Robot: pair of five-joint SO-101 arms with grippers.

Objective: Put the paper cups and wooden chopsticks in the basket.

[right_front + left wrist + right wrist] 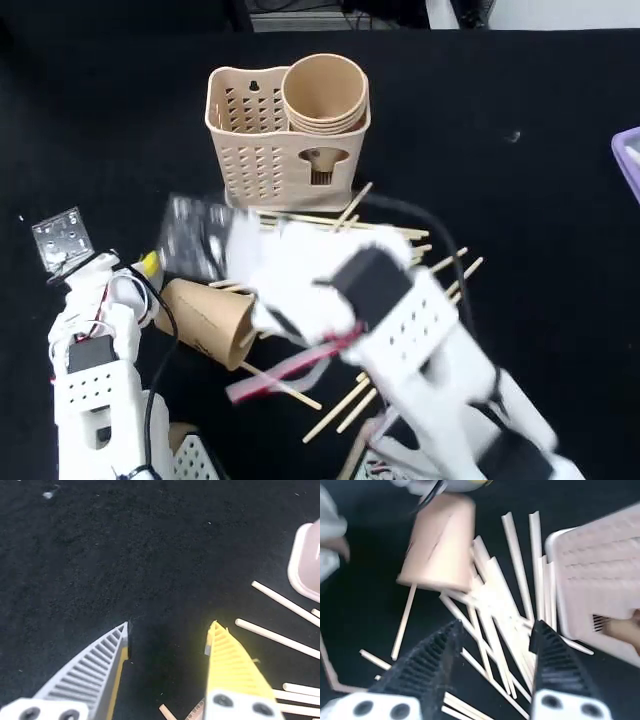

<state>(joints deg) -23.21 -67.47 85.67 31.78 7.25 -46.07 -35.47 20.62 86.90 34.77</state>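
Note:
The beige perforated basket (262, 150) stands at the back of the table with a stack of paper cups (324, 92) in its right half. Another paper cup (205, 320) lies on its side near the front left. Wooden chopsticks (350, 228) are scattered in front of the basket. My left gripper (170, 626) is open above bare black cloth, chopsticks (280, 637) beside it. My right gripper (497, 626) is open above the chopstick pile (495, 605), between the lying cup (440, 545) and the basket (605, 580). The right arm (400, 320) looks blurred.
A small metal plate with holes (62, 240) at the far left is mounted on the left arm's wrist. A purple object (628, 155) shows at the right edge. Black cloth covers the table (520, 220).

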